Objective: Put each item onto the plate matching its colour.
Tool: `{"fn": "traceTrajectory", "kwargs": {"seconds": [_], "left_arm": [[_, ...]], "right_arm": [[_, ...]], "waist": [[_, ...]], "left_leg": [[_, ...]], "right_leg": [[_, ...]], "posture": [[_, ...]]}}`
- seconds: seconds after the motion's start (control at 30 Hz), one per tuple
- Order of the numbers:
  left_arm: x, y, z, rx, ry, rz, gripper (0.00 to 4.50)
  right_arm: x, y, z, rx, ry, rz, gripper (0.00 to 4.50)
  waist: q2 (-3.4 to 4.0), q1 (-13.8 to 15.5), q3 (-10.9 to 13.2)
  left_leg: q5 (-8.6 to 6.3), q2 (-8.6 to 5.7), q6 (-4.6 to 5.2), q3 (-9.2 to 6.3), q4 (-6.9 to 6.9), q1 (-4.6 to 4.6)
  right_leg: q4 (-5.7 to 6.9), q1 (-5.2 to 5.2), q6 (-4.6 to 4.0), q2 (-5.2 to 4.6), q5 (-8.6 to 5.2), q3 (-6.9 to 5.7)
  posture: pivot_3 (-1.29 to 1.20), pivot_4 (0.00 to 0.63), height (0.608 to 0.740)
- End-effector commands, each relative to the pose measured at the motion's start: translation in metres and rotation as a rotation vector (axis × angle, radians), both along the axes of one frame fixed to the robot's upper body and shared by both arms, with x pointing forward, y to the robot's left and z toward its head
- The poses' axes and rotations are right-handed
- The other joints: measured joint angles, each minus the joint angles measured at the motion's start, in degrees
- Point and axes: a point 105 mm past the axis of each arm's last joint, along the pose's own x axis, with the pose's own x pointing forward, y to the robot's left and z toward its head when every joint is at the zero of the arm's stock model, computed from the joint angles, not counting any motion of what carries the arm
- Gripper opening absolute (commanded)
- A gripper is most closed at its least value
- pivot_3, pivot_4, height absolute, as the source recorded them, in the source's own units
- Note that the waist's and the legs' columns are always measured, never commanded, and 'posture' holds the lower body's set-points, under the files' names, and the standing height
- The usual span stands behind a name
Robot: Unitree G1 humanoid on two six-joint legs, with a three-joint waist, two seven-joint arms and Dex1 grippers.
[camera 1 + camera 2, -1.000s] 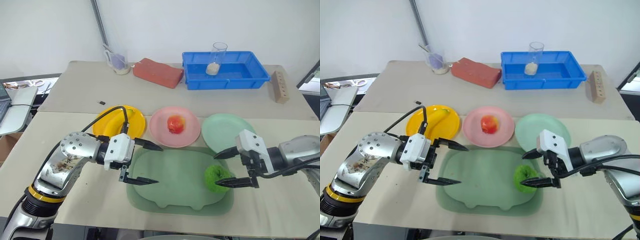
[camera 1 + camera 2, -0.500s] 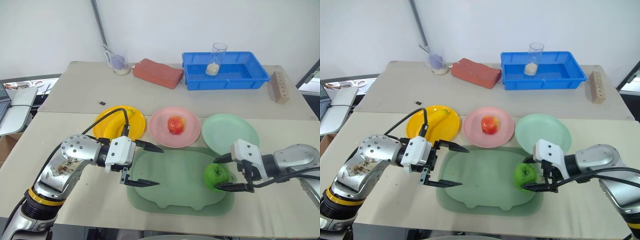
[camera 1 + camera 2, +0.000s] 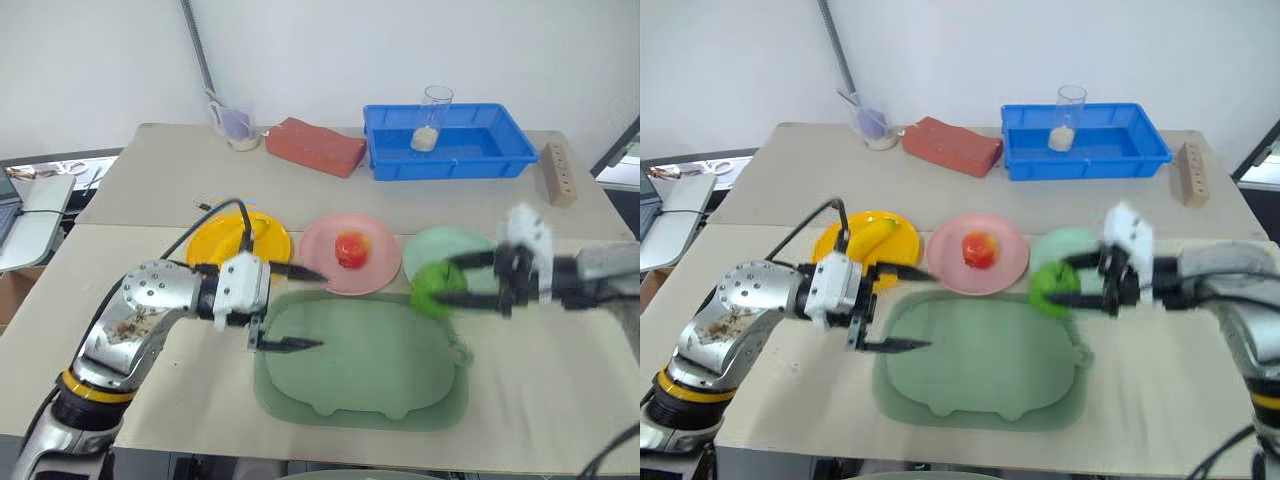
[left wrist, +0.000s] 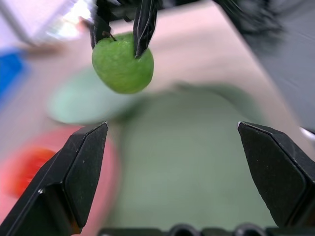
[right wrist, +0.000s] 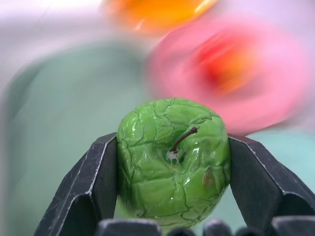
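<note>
Change: over the last second the right gripper (image 3: 462,282) has closed on the green apple (image 3: 432,284) and lifted it off the dull-green tray (image 3: 360,390), carrying it up and toward the plates; the left arm has barely shifted.

Right claw: clamped on the apple, one black finger on each flank, stem toward the wrist camera (image 5: 173,184).

Left claw: the left gripper (image 3: 290,308) hangs with its fingers wide apart, holding nothing, over the tray's far-left corner.

Apple: held in the air at the near-left rim of the mint green plate (image 3: 470,250), between that plate and the tray.

Key relation: the plate lies just beyond the claw and to its right, so the drop likely needs only a short carry that way; the right arm is clearly the nearer one.

Long axis: the apple is round, so none matters.

Other items: the banana (image 3: 878,235) lies on the yellow plate (image 3: 835,245); the red-orange fruit (image 3: 350,248) sits on the pink plate (image 3: 315,262).

Task state: judged two of three placed, the apple last.

Writing: no brand, label or legible text visible.
</note>
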Motion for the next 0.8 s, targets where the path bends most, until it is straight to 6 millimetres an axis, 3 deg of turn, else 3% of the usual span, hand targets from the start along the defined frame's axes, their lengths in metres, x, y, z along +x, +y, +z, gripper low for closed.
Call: {"fn": "traceTrajectory", "kwargs": {"seconds": [0.03,0.1,0.23,0.47,0.53,0.6,0.8], "left_arm": [[0.019,-0.001,0.019,-0.107,-0.011,0.108,4.50],[0.027,-0.004,0.023,-0.147,-0.009,0.145,4.50],[0.025,-0.011,0.024,-0.178,0.030,0.138,4.50],[0.017,-0.014,0.020,-0.174,0.042,0.118,4.50],[0.014,-0.014,0.018,-0.166,0.051,0.112,4.50],[0.012,-0.013,0.016,-0.160,0.056,0.109,4.50],[0.017,-0.009,0.016,-0.157,0.042,0.142,4.50]], "right_arm": [[0.033,-0.036,0.010,-0.009,-0.118,-0.253,2.86],[0.047,-0.050,0.007,-0.064,-0.167,-0.341,2.86],[0.059,-0.056,-0.006,-0.096,-0.136,-0.373,2.86],[0.059,-0.052,-0.034,-0.076,0.004,-0.379,2.86],[0.058,-0.052,-0.037,-0.076,0.024,-0.375,3.87],[0.057,-0.052,-0.038,-0.071,0.036,-0.370,4.47],[0.053,-0.060,-0.021,-0.048,0.001,-0.352,4.47]], "waist": [[0.01,0.14,-0.02],[0.06,0.08,-0.05],[0.19,-0.36,-0.04],[0.27,-0.47,-0.05],[0.28,-0.33,-0.05],[0.27,-0.25,-0.05],[0.28,-0.33,-0.04]], "left_leg": [[-0.01,-0.01,0.02,0.00,0.01,-0.01],[-0.03,-0.04,0.06,0.01,-0.01,-0.09],[-0.04,-0.05,0.10,0.01,-0.04,-0.15],[-0.03,-0.05,0.09,0.02,-0.01,-0.08],[-0.03,-0.06,0.09,0.02,-0.01,-0.10],[-0.03,-0.06,0.07,0.01,0.00,-0.09],[-0.03,-0.06,0.07,0.01,0.00,-0.09]], "right_leg": [[-0.02,0.00,0.01,0.00,0.00,0.01],[-0.05,0.02,0.02,-0.01,0.00,0.04],[0.09,0.04,0.04,0.02,0.00,0.09],[0.14,0.09,0.04,0.03,0.00,0.13],[0.14,0.09,0.05,0.02,0.00,0.13],[0.14,0.11,0.05,0.02,0.00,0.10],[0.13,0.11,0.06,0.01,0.00,0.11]], "posture": [[0.00,0.150,0.740],[0.00,0.150,0.740],[0.00,0.150,0.740],[0.00,0.150,0.740],[0.00,0.150,0.740],[0.00,0.150,0.740],[0.00,0.150,0.740]]}}
